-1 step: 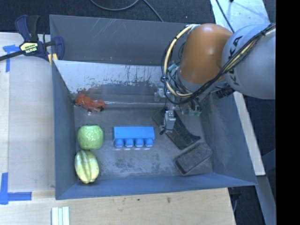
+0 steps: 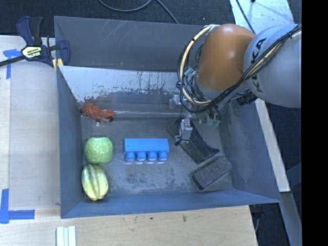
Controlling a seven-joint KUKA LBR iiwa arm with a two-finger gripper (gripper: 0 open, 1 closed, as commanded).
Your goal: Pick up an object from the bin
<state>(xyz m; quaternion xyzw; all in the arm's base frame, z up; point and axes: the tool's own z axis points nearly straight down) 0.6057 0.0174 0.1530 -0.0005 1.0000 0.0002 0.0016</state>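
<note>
Gripper [image 2: 184, 131] sat low in the bin [image 2: 154, 45], right half of the view, hung under the orange wrist cover [image 2: 225, 55]. Spread or pressed together: couldn't tell, the wrist bulk and cables hid too much. Nothing was visibly in its grip.

Nearest thing was a dark flat piece [image 2: 204, 148] lying on the floor, its upper end just beside the gripper. That looked like the likeliest pick, though not certain. Just past it, toward the front-right corner, a dark grey rectangular pad [image 2: 211, 172] lay at an angle, close to the flat piece.

Toward the view's left, a blue brick with four studs [image 2: 146, 148] lay flat, near the gripper but apart. Well apart on the far left were a green apple [image 2: 98, 150] with a yellow-green ribbed fruit [image 2: 95, 182] touching below it, and a small orange toy [image 2: 97, 113] against the back wall.

Things were loose and mostly spread out, so a top-down approach was probably clear. The two dark pieces sat low, so probably a thin grasp. The brick's straight sides would likely suit the gripper better.
</note>
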